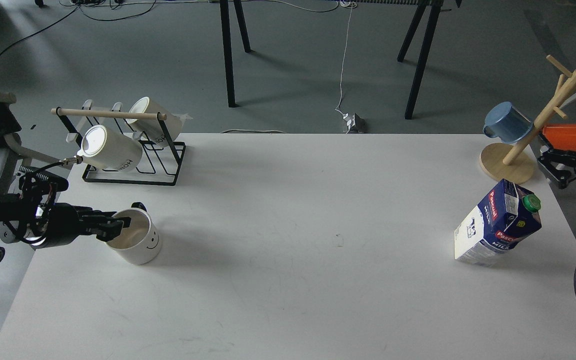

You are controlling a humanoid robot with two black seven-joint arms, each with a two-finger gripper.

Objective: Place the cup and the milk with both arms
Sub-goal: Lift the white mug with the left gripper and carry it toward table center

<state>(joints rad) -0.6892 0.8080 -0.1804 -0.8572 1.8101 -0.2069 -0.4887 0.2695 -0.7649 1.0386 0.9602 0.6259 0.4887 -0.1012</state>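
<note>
From the head view, your left claw [114,226] is pinching the near rim of the cup [136,243], one finger reaching inside; the cup is sitting on the tabletop [288,250] at left, looking empty. The milk [499,223] is standing far right, cap on. Your right claw [554,170] is hovering behind it; it is wide open.
</note>
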